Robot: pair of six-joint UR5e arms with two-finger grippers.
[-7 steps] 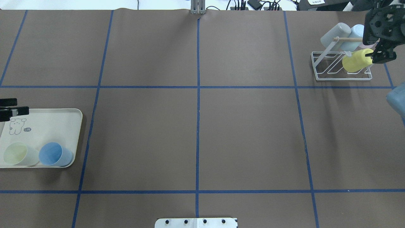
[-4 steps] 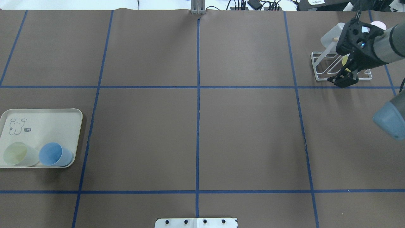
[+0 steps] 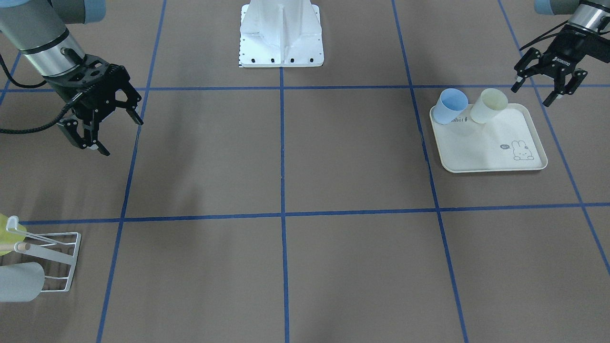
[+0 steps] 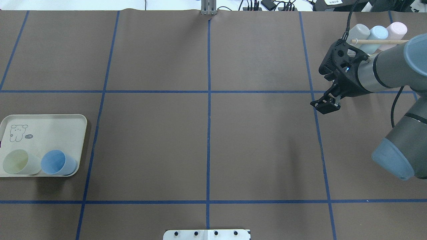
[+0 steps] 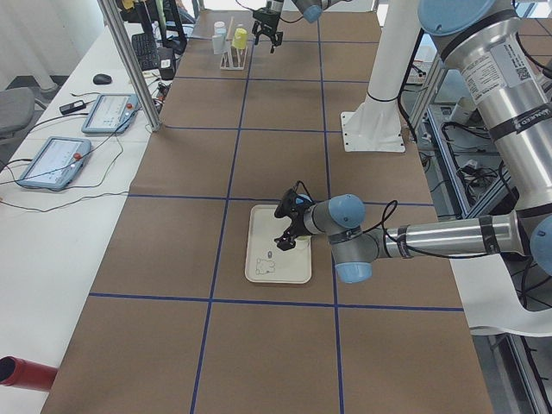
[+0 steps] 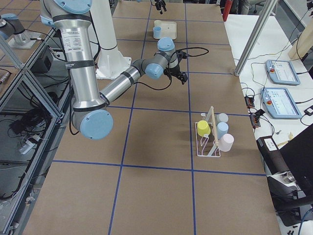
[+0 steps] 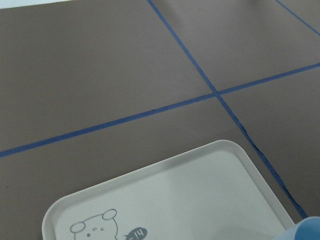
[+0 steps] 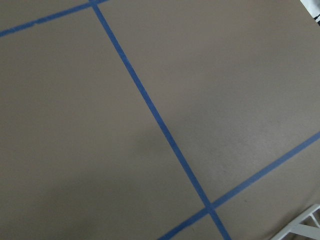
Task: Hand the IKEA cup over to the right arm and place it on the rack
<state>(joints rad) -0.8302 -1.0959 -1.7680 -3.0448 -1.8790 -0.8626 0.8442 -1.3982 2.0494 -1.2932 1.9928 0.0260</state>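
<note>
The right pincer point(image 3: 110, 134) hangs wide open and empty over the worktop point(image 4: 150, 143), near the rack point(image 6: 208, 144) but apart from it. A yellow cup point(image 6: 203, 128) sits on the rack beside other cups point(image 6: 222, 131). The left pincer point(image 3: 533, 94), also spread wide and empty, hovers by the tray point(image 4: 50, 128), where a blue cup point(image 4: 56, 162) and a pale cup point(image 4: 18, 162) rest side by side.

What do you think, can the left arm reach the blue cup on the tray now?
Probably yes: the left claw hangs open near the tray, nothing covers the blue cup, though the cream cup next to it may crowd the approach.
</note>
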